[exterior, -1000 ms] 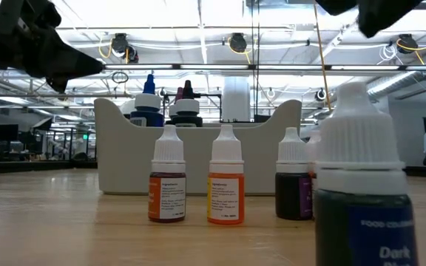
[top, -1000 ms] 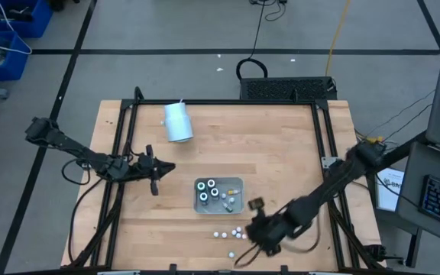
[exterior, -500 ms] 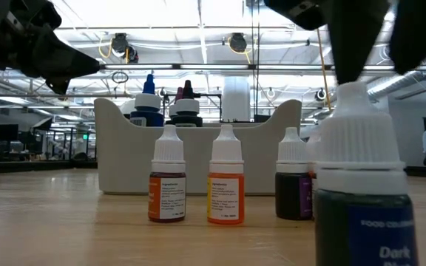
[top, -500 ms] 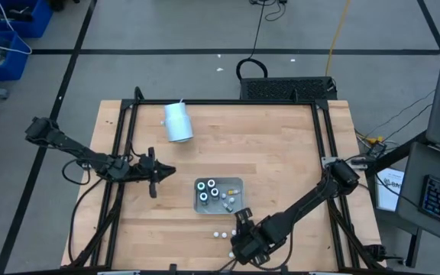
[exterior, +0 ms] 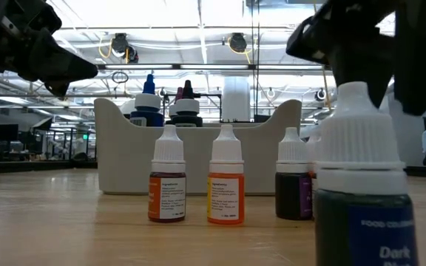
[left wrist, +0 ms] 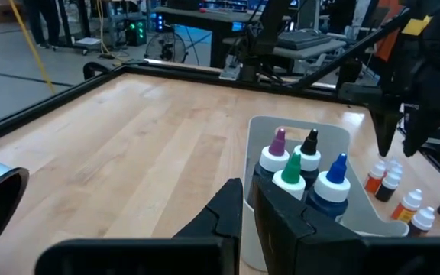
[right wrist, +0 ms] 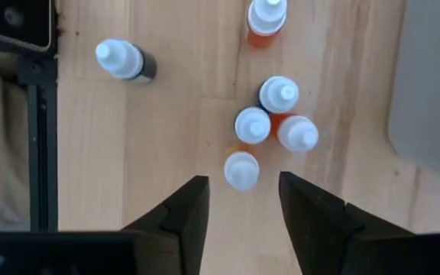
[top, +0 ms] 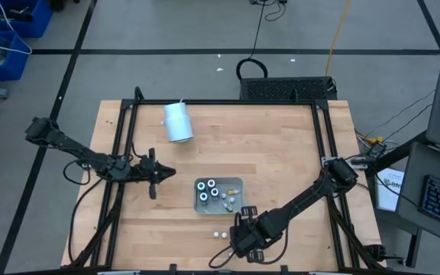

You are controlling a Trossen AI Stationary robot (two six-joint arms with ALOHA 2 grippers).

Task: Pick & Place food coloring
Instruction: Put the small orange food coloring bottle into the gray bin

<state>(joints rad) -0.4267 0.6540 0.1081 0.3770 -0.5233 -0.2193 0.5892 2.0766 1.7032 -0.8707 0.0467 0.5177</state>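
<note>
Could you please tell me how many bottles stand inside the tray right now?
4, clustered together in the tray: purple-tipped, black-tipped, green-tipped, blue-tipped. None seem hidden.

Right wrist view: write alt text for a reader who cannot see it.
The right end effector, fingers open, looks straight down on six white-capped food coloring bottles standing on the wooden table, the nearest bottle just ahead of its fingertips.

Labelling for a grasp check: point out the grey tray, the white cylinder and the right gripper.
grey tray (top: 236,183), high view, bare inner floor.
white cylinder (top: 177,122), high view, middle of its side.
right gripper (right wrist: 241,200), right wrist view, midway between fingertips.
</note>
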